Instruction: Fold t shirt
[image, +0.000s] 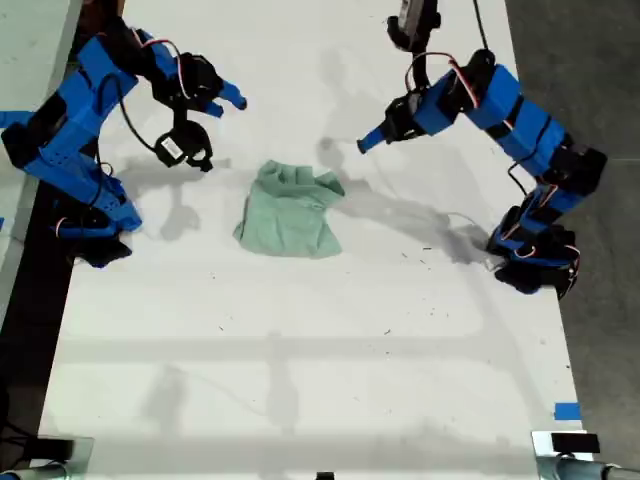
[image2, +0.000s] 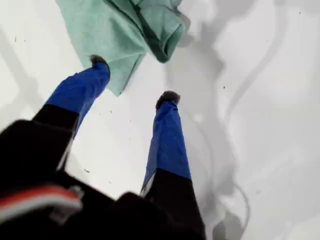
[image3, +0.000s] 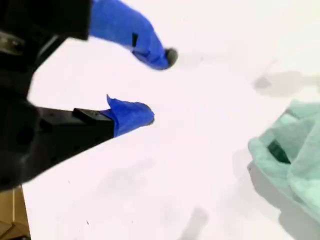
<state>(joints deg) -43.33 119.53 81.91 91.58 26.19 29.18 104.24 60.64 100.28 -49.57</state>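
The t shirt (image: 290, 212) lies crumpled in a rough, rumpled heap on the white table (image: 300, 340), pale mint green, with bunched folds along the edge farthest from the exterior camera and a flatter stretch of cloth on the nearer side. My first gripper (image: 368, 142) hangs just off the t shirt's upper corner on the exterior view's right, pointing down toward the fabric. In its own wrist view the t shirt (image2: 120, 30) fills the area just beyond the gripper (image2: 133, 78). The two blue fingers are spread apart with nothing between them, and one dark fingertip (image2: 98, 60) overlaps the cloth's edge in the picture. I cannot tell whether that tip actually touches the cloth. My second gripper (image: 232, 100) sits farther from the t shirt, beyond its far edge toward the exterior view's left, raised above the table and pointing across it rather than at the garment. Its wrist view shows this gripper (image3: 159, 86) with the fingers parted and empty over bare white surface, with the t shirt (image3: 295, 160) well off to one side. A dark patch shows inside one of its folds. Both arms cast soft grey shadows on the table around the t shirt.
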